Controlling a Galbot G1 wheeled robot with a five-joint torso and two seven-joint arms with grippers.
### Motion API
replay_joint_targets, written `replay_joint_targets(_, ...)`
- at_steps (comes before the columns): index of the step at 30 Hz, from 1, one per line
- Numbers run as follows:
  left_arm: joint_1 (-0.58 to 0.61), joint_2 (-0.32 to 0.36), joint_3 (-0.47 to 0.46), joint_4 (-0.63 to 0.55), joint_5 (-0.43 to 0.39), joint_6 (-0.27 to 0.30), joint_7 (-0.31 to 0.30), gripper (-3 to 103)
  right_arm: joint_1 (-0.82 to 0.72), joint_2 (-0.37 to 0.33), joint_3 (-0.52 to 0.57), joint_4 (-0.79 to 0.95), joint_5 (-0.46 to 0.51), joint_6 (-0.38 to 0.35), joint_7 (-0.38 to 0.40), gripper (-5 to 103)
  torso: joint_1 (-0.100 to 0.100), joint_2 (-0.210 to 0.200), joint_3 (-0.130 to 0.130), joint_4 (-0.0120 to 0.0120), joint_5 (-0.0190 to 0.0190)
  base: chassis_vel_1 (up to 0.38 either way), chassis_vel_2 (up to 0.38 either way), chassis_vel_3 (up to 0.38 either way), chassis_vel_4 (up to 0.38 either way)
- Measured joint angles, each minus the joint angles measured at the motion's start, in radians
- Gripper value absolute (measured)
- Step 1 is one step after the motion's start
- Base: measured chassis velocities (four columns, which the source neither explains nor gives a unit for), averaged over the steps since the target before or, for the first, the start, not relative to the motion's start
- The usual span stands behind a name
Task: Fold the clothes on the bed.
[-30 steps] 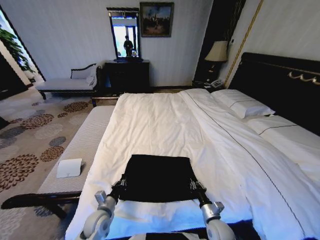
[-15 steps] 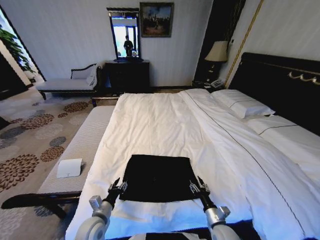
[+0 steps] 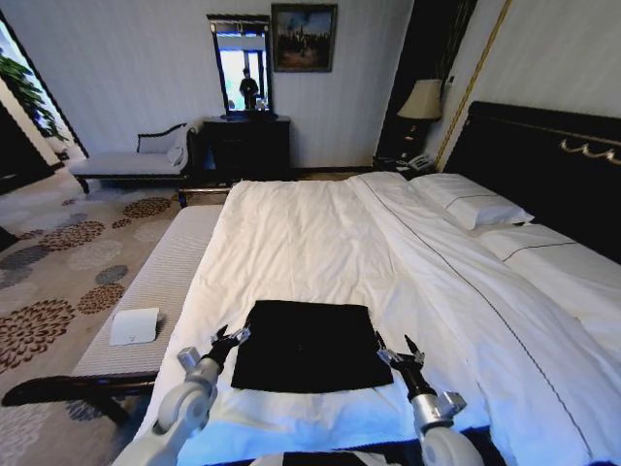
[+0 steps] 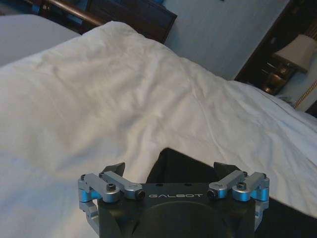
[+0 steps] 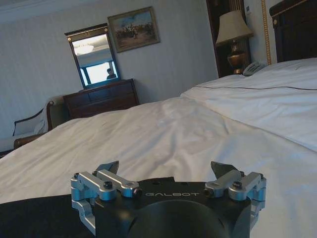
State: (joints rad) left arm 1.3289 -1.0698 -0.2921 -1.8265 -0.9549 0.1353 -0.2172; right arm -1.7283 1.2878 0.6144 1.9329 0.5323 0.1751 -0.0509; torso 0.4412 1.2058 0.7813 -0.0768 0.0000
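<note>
Comparing w/ a sec ago: both grippers have let go of the black T-shirt [image 3: 304, 346] and swung outward, left gripper [image 3: 229, 337] just off its left edge, right gripper [image 3: 400, 347] just off its right edge, fingers on both spread wide & empty, so I judge this fold pass done. Shirt lies as a flat rectangle on the bed [image 3: 320, 238] near its foot. Left wrist view shows a shirt corner [image 4: 184, 167] just ahead of the fingers [image 4: 115, 168]; right wrist view shows dark fabric [image 5: 39, 215] off to one side of that gripper [image 5: 165, 167].
</note>
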Motion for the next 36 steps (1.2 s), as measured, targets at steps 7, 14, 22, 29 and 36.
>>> replay_joint_targets(7,-0.19,-0.028,0.061,0.143,-0.112,0.032,0.0,100,-0.002,-0.001,0.0,0.014,-0.003,-0.01,0.005,100,0.0,0.0,0.0,-0.0004,0.0001,0.0,0.0,0.0,0.0)
replay_joint_targets(14,-0.301,-0.06,0.1,0.269,-0.143,0.042,0.0,97,0.007,-0.016,-0.01,0.027,0.0,-0.022,0.012,100,0.0,0.0,0.0,-0.0002,-0.0001,0.0,0.0,0.0,0.0)
replay_joint_targets(22,-0.346,-0.099,0.13,0.363,-0.103,0.042,0.005,98,0.017,-0.024,-0.013,0.03,0.008,-0.029,0.02,100,0.0,0.0,0.0,-0.0002,0.0,0.0,0.0,0.0,0.0)
replay_joint_targets(29,-0.373,-0.128,0.159,0.399,-0.08,0.041,0.008,84,0.02,-0.024,-0.013,0.033,0.01,-0.032,0.022,100,0.0,0.0,0.0,-0.0002,0.0002,0.0,0.0,0.0,0.0)
replay_joint_targets(36,-0.386,-0.14,0.17,0.413,-0.068,0.04,0.011,51,0.021,-0.024,-0.01,0.039,0.017,-0.035,0.025,100,0.0,0.0,0.0,-0.0001,0.0,0.0,0.0,0.0,0.0)
